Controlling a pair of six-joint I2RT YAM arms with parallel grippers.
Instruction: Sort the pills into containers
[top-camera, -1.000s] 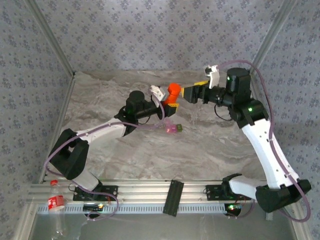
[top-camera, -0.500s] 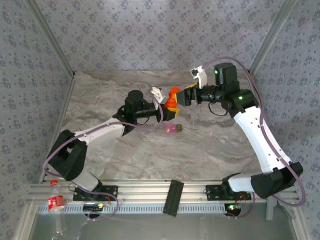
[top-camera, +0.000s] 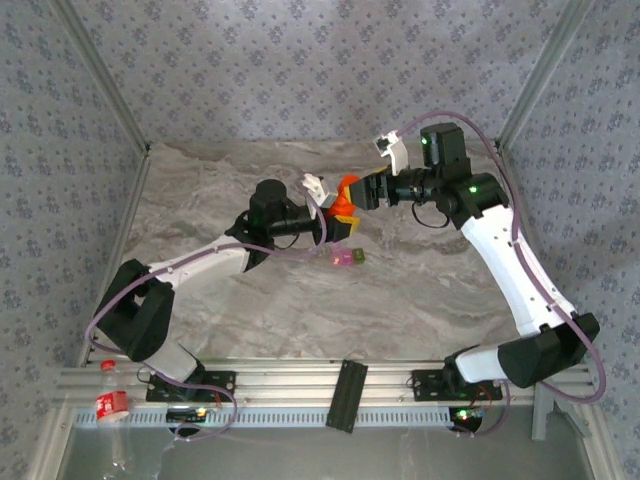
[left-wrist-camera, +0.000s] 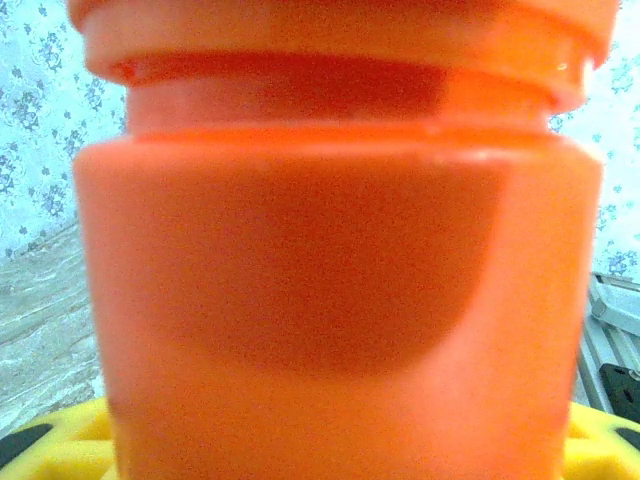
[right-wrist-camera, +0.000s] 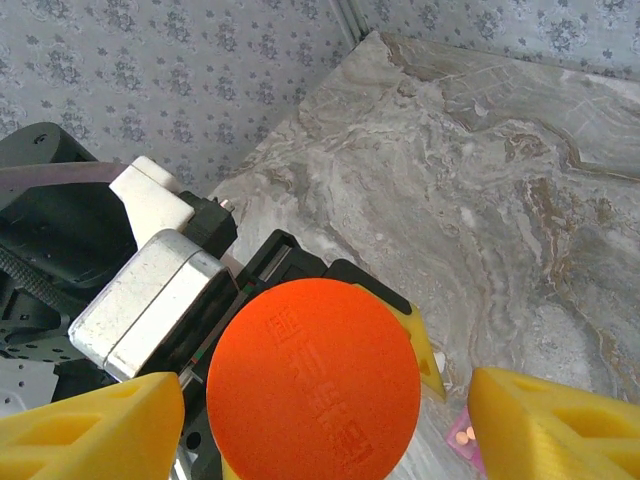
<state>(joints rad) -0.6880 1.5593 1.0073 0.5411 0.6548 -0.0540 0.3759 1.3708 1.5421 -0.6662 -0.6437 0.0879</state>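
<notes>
Plainly, the nearest trouble lay with the joined pair of small plastic compartments, one translucent pink and one olive-green. They sat on the grey marbled table, just on our side of the raised bottle. They were so slight that we judged a dropped bottle or a low sweep of an arm would shove or upset them.

Beyond them the left gripper was clamped on the lower body of the bright orange cylindrical plastic bottle. We thought a twist at the top might turn the bottle in that hold.

Farthest, the right gripper had its yellow fingers parted either side of the round orange cap, with gaps on both sides. Closing off-centre could push the bottle askew, and a cap freed abruptly could scatter pills.

The compartments looked tiny and lay flat, pink left of green from above. In the right wrist view the pink corner held small orange specks, perhaps pills.
</notes>
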